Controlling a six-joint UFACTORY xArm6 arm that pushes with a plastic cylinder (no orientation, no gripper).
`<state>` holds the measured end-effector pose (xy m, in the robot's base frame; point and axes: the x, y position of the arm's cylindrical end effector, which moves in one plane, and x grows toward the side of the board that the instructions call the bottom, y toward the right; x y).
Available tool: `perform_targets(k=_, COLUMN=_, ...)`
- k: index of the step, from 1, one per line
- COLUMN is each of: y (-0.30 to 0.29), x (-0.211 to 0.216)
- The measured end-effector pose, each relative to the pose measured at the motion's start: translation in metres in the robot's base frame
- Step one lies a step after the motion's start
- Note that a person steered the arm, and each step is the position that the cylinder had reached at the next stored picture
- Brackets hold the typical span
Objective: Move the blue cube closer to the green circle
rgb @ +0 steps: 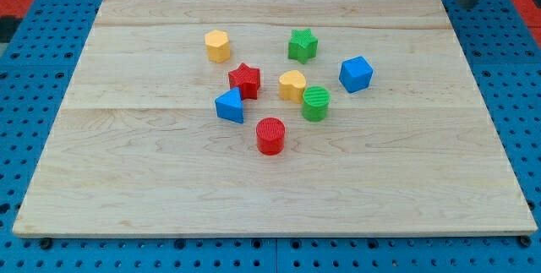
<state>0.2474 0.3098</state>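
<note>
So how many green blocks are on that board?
2. The green star sits toward the view's top, and the green circle is lower, touching the yellow heart. Nothing looks hidden.

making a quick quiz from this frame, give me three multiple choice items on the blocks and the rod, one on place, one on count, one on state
1. Which block is nearest the green circle?
A. yellow heart
B. yellow hexagon
C. blue triangle

2. How many blocks are on the board?
A. six
B. eight
C. ten

3. Is the blue cube touching the green circle?
A. yes, pressed together
B. stacked on it
C. no, bare wood between them

Answers:
1. A: the yellow heart sits right beside the circle, to the view's upper left.
2. B: two red, two blue, two green, two yellow.
3. C: the cube lies apart, toward the view's upper right; my tip is off the board's top right corner, away from all blocks.
</note>
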Motion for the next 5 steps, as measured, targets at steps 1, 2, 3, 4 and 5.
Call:
perform_targets(k=1, y=-0.034, x=0.033)
perform_targets(k=2, y=-0.065, x=0.069)
perform_targets(k=3, y=-0.101, x=0.095)
perform_targets(k=4, y=-0.132, x=0.106)
perform_targets(k=5, y=-0.150, x=0.117)
